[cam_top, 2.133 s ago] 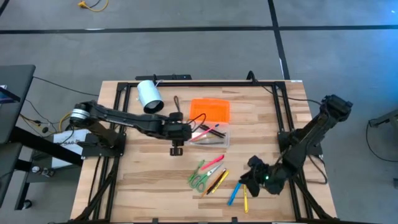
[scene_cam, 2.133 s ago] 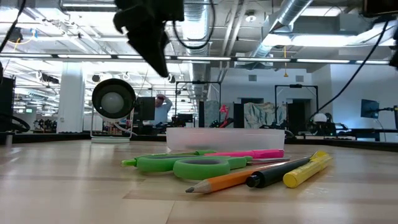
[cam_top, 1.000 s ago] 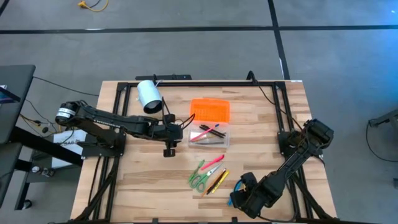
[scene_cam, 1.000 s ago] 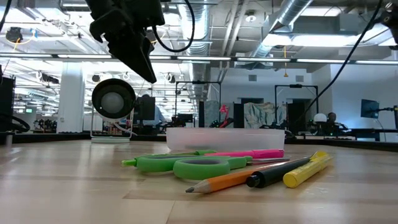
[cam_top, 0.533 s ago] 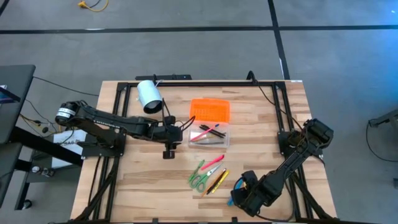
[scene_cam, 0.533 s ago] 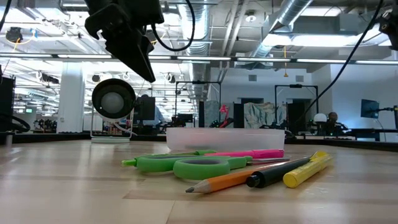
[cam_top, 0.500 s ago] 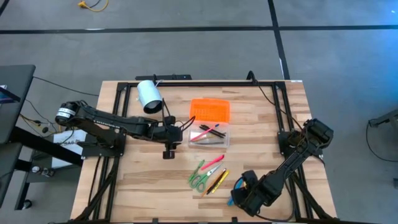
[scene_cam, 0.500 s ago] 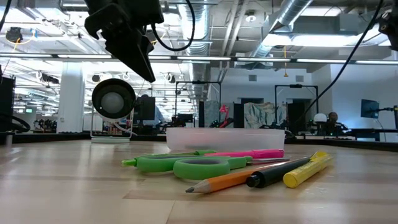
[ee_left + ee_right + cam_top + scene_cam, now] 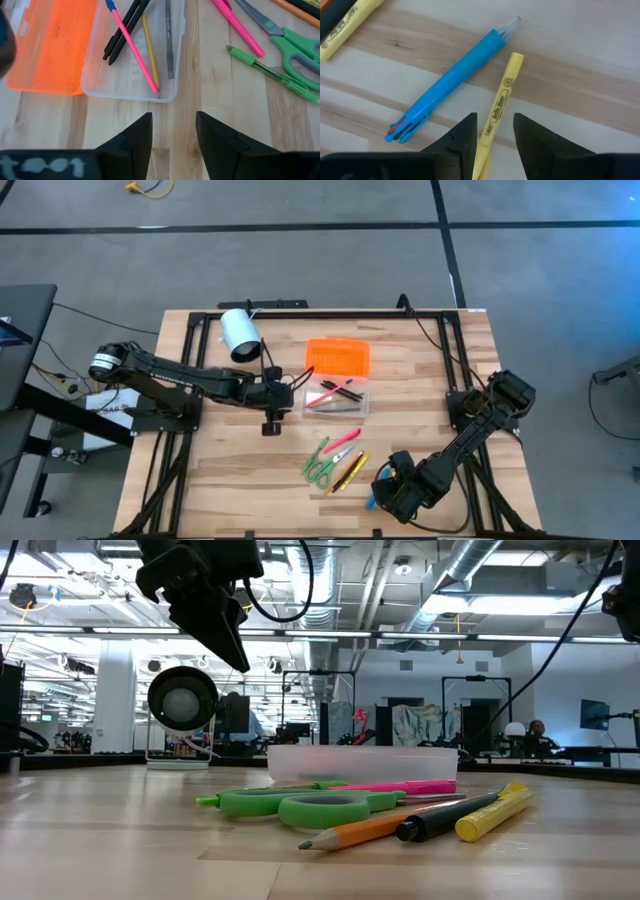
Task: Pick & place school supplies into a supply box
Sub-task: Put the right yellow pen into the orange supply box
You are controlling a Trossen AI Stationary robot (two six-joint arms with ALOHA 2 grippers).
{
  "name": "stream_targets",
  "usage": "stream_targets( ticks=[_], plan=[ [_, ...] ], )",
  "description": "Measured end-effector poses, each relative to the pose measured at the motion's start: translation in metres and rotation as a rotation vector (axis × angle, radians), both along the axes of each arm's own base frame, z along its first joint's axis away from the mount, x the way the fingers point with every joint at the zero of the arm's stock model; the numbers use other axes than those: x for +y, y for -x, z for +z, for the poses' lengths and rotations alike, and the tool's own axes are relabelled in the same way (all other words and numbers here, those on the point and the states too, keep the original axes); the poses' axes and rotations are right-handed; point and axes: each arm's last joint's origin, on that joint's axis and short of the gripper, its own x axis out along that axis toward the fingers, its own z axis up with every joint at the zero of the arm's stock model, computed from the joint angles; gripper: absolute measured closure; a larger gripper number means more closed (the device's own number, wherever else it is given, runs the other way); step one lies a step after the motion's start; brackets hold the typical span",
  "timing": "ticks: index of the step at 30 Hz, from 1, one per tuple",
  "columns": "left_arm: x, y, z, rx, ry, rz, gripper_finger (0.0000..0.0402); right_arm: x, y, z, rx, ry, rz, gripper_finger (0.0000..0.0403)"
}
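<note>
The right gripper point(image 9: 493, 131) is hovering with fingers spread over a yellow highlighter point(image 9: 498, 109), well away from the supply box point(image 9: 337, 397). A blue pen point(image 9: 454, 77) is lying just beside it, so a skewed descent risks nudging both. The left gripper point(image 9: 173, 131), also spread and empty, is waiting beside the box's clear tray, where several pens are already lying.

Grey concrete floor point(image 9: 300, 270) crossed by dark seams surrounds the wooden table point(image 9: 230, 480). Beyond: exposed ceiling ducts point(image 9: 470, 570), fluorescent strip lights point(image 9: 90, 630), distant workstations, a person point(image 9: 535, 735).
</note>
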Motion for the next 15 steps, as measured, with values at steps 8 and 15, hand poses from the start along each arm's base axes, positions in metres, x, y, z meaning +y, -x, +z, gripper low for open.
stream_targets(
  ticks=[8,15],
  plan=[
    [0.0,0.0,0.0,0.001,-0.003,-0.003,0.0259,0.005,-0.003,-0.014,0.039,-0.018,0.009,0.0283],
    [0.0,0.001,-0.001,0.012,-0.005,-0.019,0.0259,0.013,-0.009,-0.026,0.082,-0.046,0.039,0.0283]
  ],
)
